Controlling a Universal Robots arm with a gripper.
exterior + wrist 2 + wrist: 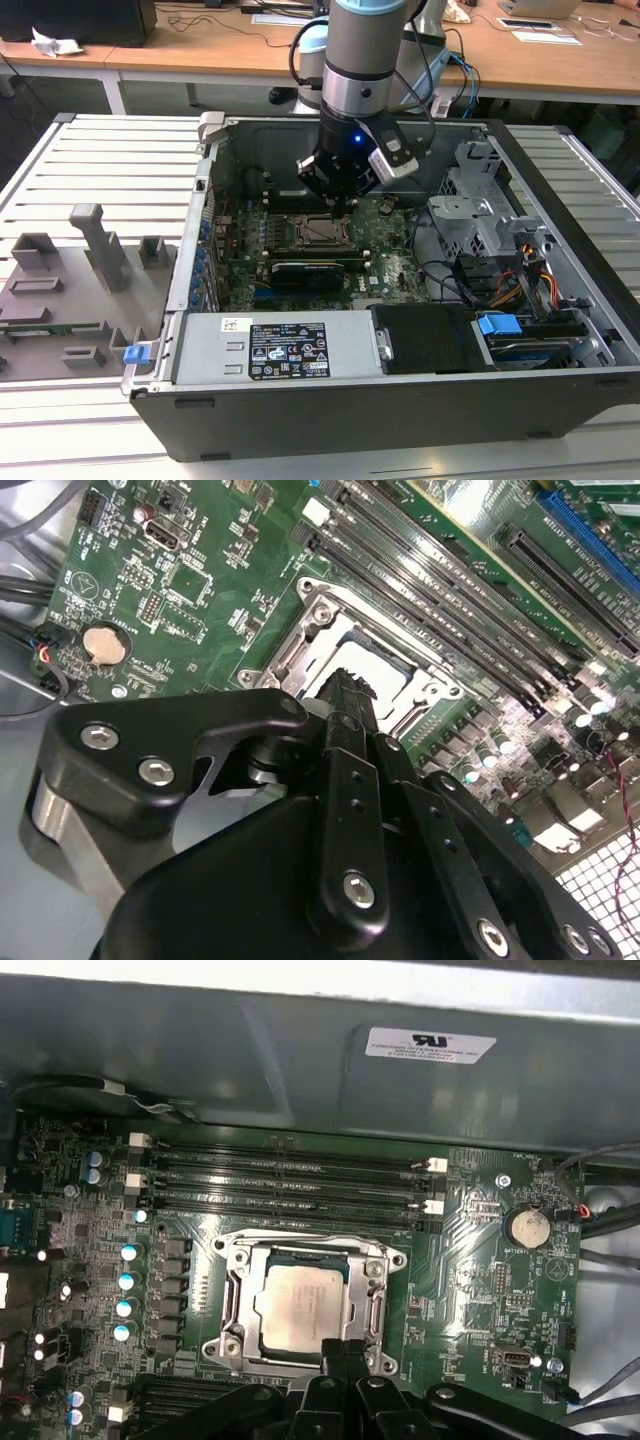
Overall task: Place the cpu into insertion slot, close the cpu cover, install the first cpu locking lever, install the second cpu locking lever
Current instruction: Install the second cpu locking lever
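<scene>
— Where cpu (303, 1305)? Seated in insertion slot (236, 1305), cpu cover (378, 1295) lowered around it.

— And fingers (345, 1352)? Pressed together, empty, at cover's edge — could slip off, scratch the board.

Open computer case (560, 400) lies on a slatted metal tabletop (120, 160). Green motherboard (395, 265) covers its floor. Power supply (285, 350) with a black label sits at the case's 6 o'clock edge in the exterior view; drive cage (475, 200) and bundled cables (520, 275) at 3 o'clock. Grey plastic fixture (70, 290) at 9 o'clock, outside the case. Coin battery (526, 1226) near memory slots (285, 1182). Wooden desk (200, 40) at 12 o'clock.
</scene>
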